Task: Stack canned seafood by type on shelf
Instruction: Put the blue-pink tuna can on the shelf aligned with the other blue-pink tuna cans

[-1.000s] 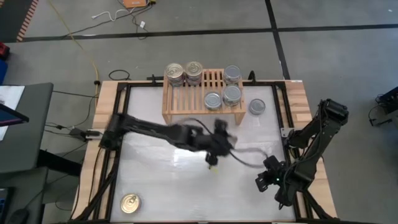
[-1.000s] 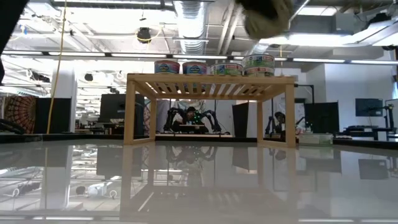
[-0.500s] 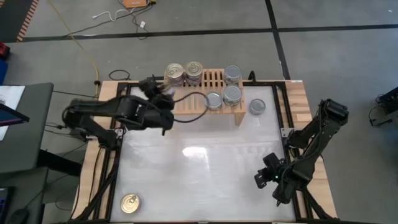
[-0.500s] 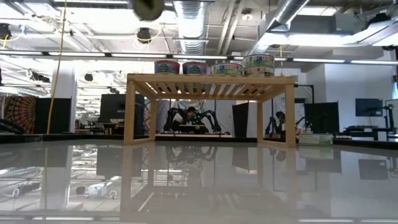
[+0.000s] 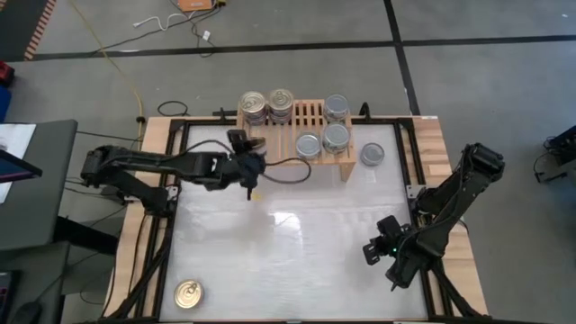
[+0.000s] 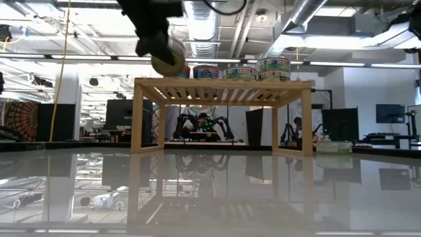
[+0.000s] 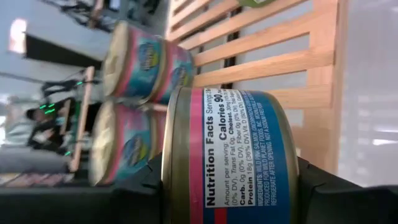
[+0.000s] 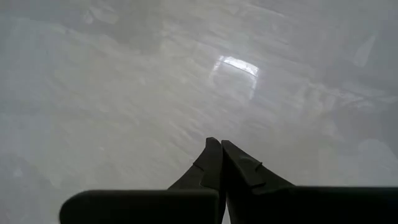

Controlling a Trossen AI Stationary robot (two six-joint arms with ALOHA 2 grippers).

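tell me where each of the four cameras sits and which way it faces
High view: overhead, straight down on the table; both arms, the shelf.
Low view: table height, level toward the shelf; left gripper drops in holding a can.
Left wrist: past its fingers, the held can, gold-top stacks behind.
Right wrist: down at bare table; shut right gripper.
Shared: high, low and left wrist all show the shelf.

Shelf [image 5: 292, 144] at 12 o'clock holds stacked tins [image 5: 335, 137]; one tin [image 5: 372, 155] beside it, gold-top tin [image 5: 187, 293] at 7.
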